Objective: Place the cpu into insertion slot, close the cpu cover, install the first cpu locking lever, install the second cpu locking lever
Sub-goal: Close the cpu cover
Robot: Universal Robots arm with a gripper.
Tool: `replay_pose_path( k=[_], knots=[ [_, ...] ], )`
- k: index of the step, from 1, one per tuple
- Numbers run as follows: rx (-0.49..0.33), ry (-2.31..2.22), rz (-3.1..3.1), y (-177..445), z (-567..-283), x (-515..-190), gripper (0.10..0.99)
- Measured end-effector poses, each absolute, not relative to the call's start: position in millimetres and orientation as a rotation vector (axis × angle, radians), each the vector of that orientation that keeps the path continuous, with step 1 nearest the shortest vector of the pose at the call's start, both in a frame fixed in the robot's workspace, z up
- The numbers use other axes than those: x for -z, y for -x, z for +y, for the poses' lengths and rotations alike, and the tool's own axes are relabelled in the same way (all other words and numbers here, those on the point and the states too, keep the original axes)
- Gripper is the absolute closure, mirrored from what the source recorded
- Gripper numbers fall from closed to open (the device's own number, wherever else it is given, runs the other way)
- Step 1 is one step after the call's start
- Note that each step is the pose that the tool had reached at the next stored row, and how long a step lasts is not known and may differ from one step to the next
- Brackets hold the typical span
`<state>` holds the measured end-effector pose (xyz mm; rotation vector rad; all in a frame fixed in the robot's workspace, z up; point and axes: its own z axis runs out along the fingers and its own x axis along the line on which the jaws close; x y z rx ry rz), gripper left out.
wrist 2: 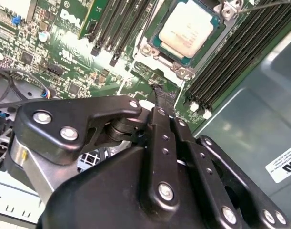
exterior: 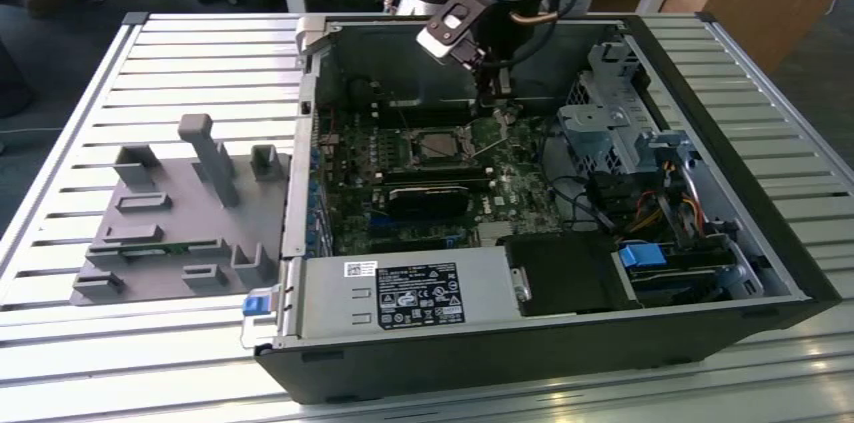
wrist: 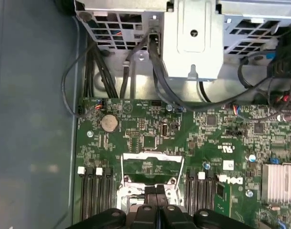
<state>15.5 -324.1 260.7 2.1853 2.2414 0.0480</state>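
Observation:
The cpu (wrist 2: 188, 29), silver-grey on top, lies flat in the insertion slot (wrist 2: 146, 50) on the green board. In the exterior view the insertion slot (exterior: 438, 146) sits mid-board inside the open computer case. The cpu cover (wrist: 152, 167) is swung open, a thin silver frame with green board showing through its hole. My gripper (exterior: 498, 108) (wrist 2: 160, 90) (wrist: 157, 190) is shut, its black tips held above the open cover, clear of the board. Nothing is pinched. A thin locking lever (exterior: 489, 148) (wrist 2: 269, 5) sticks up beside the slot.
Long black memory slots (wrist 2: 231, 52) flank the slot. A drive cage (exterior: 607, 113) with cables stands at the exterior view's right, a power supply (exterior: 400, 293) at the case front. A silver heatsink (wrist: 278, 181) and coin battery (wrist: 109, 122) sit on the board. A grey fixture (exterior: 174, 213) lies outside the case.

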Motion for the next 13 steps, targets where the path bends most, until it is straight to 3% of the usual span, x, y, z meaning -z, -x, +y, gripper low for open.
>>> replay_pose_path(
  k=[13],
  knots=[
    [-0.038,-2.177,2.258,-40,-322,-256,0.969]
  ],
)
